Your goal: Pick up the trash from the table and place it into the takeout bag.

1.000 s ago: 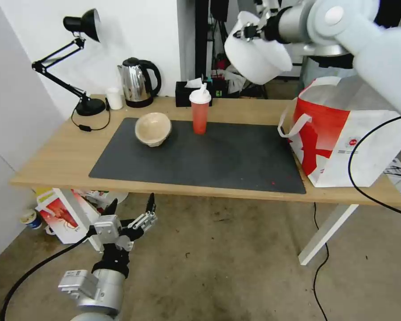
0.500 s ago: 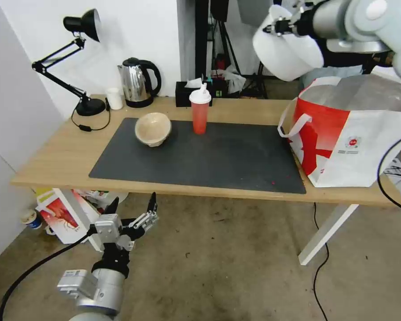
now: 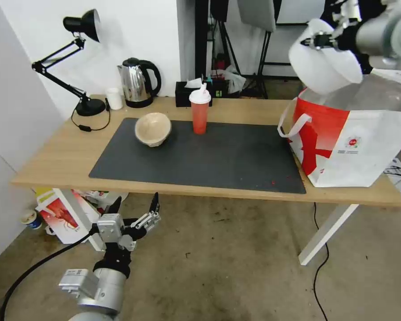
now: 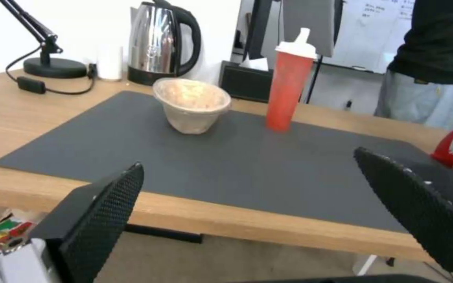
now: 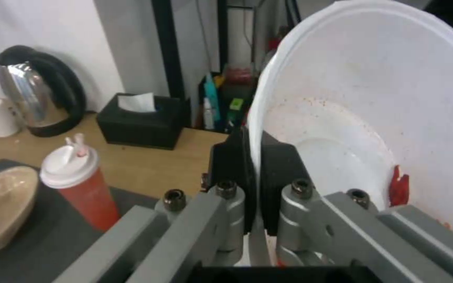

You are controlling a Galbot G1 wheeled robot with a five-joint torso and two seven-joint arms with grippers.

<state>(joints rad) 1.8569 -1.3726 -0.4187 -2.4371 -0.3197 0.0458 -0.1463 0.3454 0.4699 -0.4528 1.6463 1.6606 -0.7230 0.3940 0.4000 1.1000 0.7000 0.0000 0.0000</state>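
Observation:
My right gripper (image 3: 314,42) (image 5: 254,157) is shut on the rim of the wide white bowl (image 3: 325,64) (image 5: 373,129), held tilted in the air over the open top of the takeout bag (image 3: 352,138). A red scrap clings inside the bowl. The bag stands at the table's (image 3: 62,156) right end. On the dark mat (image 3: 209,156) stand the beige paper bowl (image 3: 153,128) (image 4: 191,104) and the red cup with white lid (image 3: 200,111) (image 4: 288,80) (image 5: 77,184). My left gripper (image 3: 136,211) (image 4: 258,208) is held open in front of the table's front edge.
At the back of the table are a black desk lamp (image 3: 78,62), a steel kettle (image 3: 138,82), a small white cup (image 3: 114,98) and a black tissue box (image 3: 189,93). A red-and-white carton (image 3: 62,214) lies on the floor under the table's left end.
My right arm has carried the white bowl to the right, from above the table's back edge to over the takeout bag. The left gripper has barely moved.

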